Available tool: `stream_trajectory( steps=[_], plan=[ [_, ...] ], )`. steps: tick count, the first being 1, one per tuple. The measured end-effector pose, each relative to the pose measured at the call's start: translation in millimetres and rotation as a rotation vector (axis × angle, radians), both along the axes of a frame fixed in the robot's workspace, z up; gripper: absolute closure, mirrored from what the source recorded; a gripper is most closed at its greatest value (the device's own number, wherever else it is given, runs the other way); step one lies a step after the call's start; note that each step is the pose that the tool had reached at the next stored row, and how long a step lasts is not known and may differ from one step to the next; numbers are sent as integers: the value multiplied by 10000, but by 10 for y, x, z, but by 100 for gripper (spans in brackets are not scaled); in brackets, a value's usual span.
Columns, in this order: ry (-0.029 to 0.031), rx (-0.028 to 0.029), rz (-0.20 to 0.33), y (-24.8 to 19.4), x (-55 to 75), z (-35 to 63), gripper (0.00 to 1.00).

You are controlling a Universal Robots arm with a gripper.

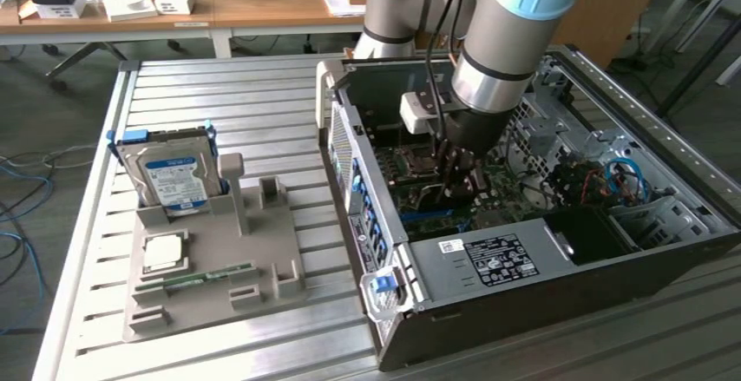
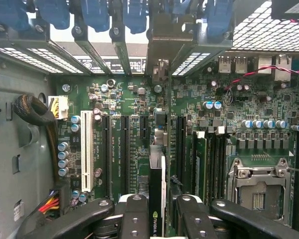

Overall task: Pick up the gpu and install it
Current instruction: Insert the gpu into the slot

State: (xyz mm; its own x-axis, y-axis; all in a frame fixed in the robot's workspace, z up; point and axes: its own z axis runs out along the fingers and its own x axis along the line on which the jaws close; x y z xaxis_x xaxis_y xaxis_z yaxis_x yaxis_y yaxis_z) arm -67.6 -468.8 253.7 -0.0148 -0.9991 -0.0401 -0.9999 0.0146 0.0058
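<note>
Being pinched across its flat faces by the closed gripper (image 1: 455, 188) at exterior-view centre, the gpu (image 2: 157, 174) is judged light, stiff, fragile.

Slim dark gpu (image 2: 157, 194), edge-on, upright, apparently just above the motherboard slots (image 2: 125, 149)

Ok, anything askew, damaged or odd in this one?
Nothing stands out. The gripper is shut on the thin near-black gpu card, held upright and edge-on over the green motherboard inside the open grey computer case.
</note>
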Motion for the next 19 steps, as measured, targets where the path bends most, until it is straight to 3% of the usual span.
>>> stream_trajectory(
  steps=[16, 19],
  plan=[
    [0, -1, -145, 0, 18, 0, 74],
    [-1, -30, -244, 0, 19, -2, 74]
  ],
)
